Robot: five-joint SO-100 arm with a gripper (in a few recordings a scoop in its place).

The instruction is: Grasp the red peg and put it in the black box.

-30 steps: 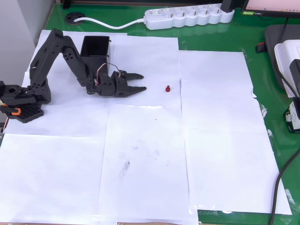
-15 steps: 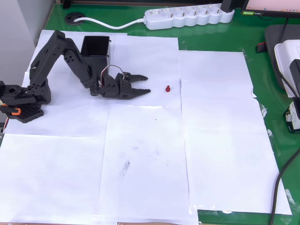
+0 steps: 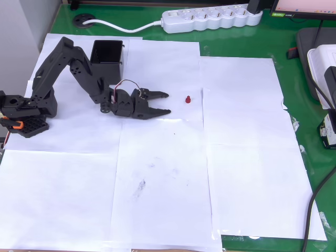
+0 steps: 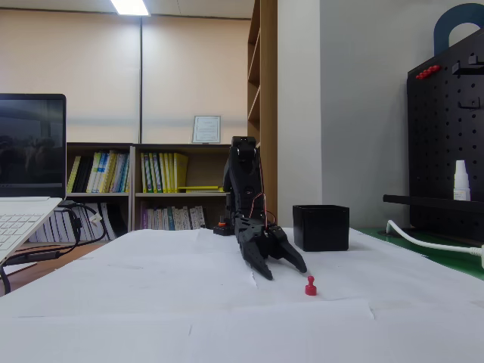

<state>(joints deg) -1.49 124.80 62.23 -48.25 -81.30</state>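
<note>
The red peg (image 3: 188, 98) stands upright on the white paper, small and dark red; in the fixed view the red peg (image 4: 310, 286) sits in front of the arm. My black gripper (image 3: 167, 103) is open and empty, low over the paper, its fingertips a short way left of the peg in the overhead view. In the fixed view the gripper (image 4: 284, 270) points down toward the table just behind and left of the peg. The black box (image 3: 107, 55) stands open-topped behind the arm at upper left; in the fixed view the black box (image 4: 321, 227) is to the arm's left, at image right.
White paper sheets (image 3: 157, 173) cover a green table. A white power strip (image 3: 212, 17) and its cable lie along the far edge. Dark and white devices (image 3: 320, 58) sit at the right edge. The arm's base (image 3: 23, 113) is at the left.
The gripper has advanced to the right toward the peg and its jaws have spread wider. The peg and box have not moved.
</note>
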